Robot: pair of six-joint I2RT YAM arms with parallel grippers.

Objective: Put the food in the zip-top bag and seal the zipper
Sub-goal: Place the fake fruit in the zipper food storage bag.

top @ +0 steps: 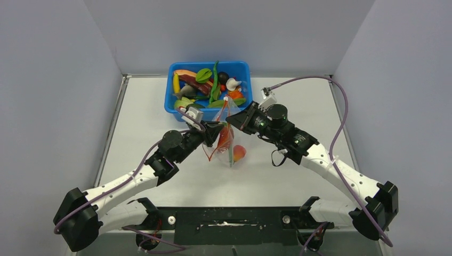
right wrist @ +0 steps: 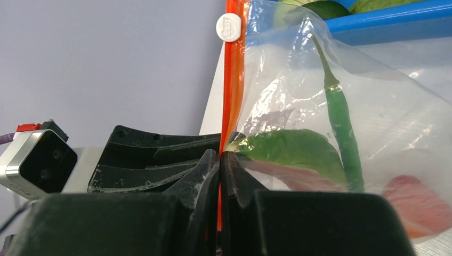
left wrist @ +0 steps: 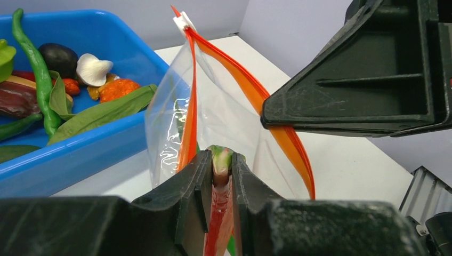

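Note:
The zip-top bag (top: pixel 231 156) hangs upright between my two grippers, just in front of the tub. My right gripper (right wrist: pixel 219 157) is shut on one side of the orange zipper (right wrist: pixel 230 90), below the white slider (right wrist: pixel 229 26). The bag's mouth stands open, its two orange strips (left wrist: pixel 250 85) spread apart. My left gripper (left wrist: pixel 221 169) is between those strips, shut on a red food piece with a green end (left wrist: pixel 220 157). Inside the bag lie a green leaf (right wrist: pixel 293 149), a long green pod (right wrist: pixel 341 128) and a red fruit (right wrist: pixel 421 208). From above, the left gripper (top: pixel 217 129) and the right gripper (top: pixel 233 120) meet at the bag's top.
The blue tub (top: pixel 169 90) stands at the back centre right behind the bag, holding a yellow banana (top: pixel 176 82), a long green pod (top: pixel 215 80), a white mushroom (top: pixel 232 84) and several other toy foods. Grey walls enclose the white table (top: pixel 138 138) on three sides.

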